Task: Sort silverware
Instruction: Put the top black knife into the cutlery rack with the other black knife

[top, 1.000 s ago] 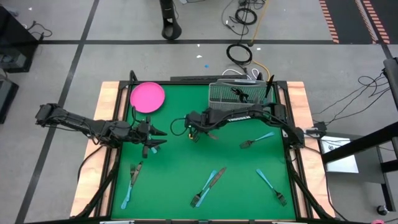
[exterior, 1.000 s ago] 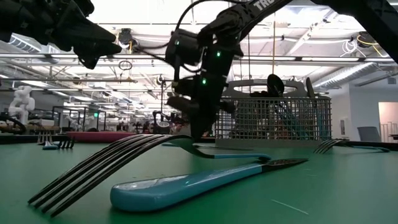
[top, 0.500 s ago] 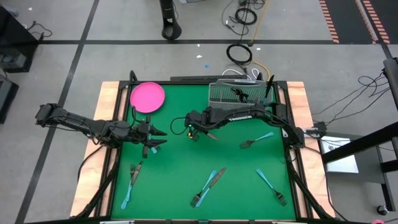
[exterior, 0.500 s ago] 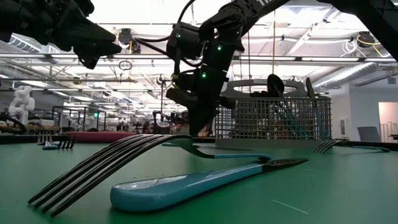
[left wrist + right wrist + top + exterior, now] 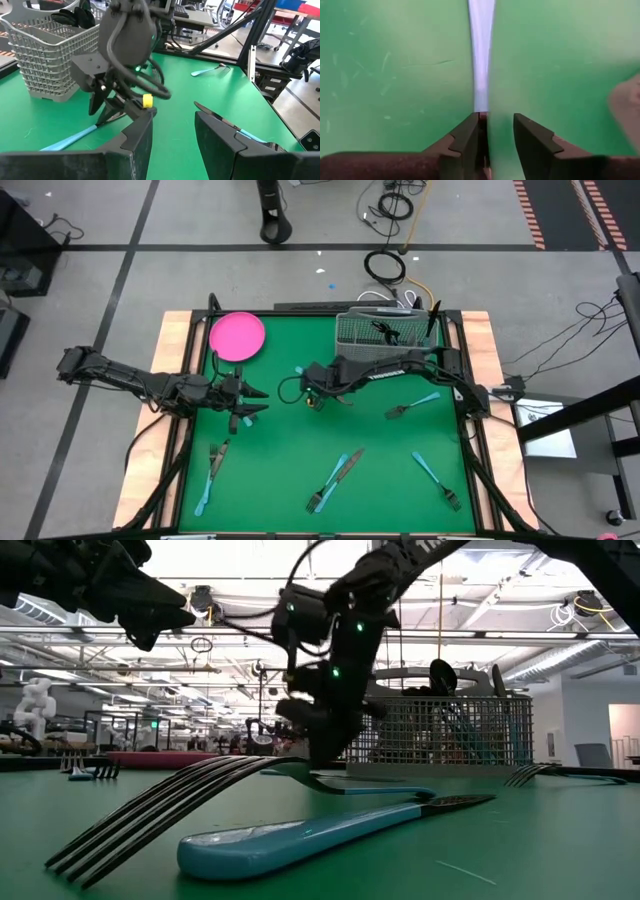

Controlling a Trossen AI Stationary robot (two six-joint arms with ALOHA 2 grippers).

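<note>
Right pincer (image 5: pixel 312 397) low mid-table, fingers parted; left pincer (image 5: pixel 252 402) open, hovering left.

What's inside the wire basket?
Inside the wire basket, dark utensil heads poke above its rim. Blue handles show faintly through the mesh; their number stays hidden.

Table (image 5: pixel 290 480) mid-left strip between the two grippers is open mat. Far-right corner blocked by the wire basket (image 5: pixel 385 330); the pink plate (image 5: pixel 237 335) takes the far-left corner. Right arm (image 5: pixel 400 368) spans from the right edge to table centre, closing off a path to the basket from the near side. Near edge is cluttered: cutlery near-left (image 5: pixel 212 465), near-centre (image 5: pixel 335 478), near-right (image 5: pixel 437 480), with bare lanes between them. One fork (image 5: pixel 412 405) lies under the right arm's span.
</note>
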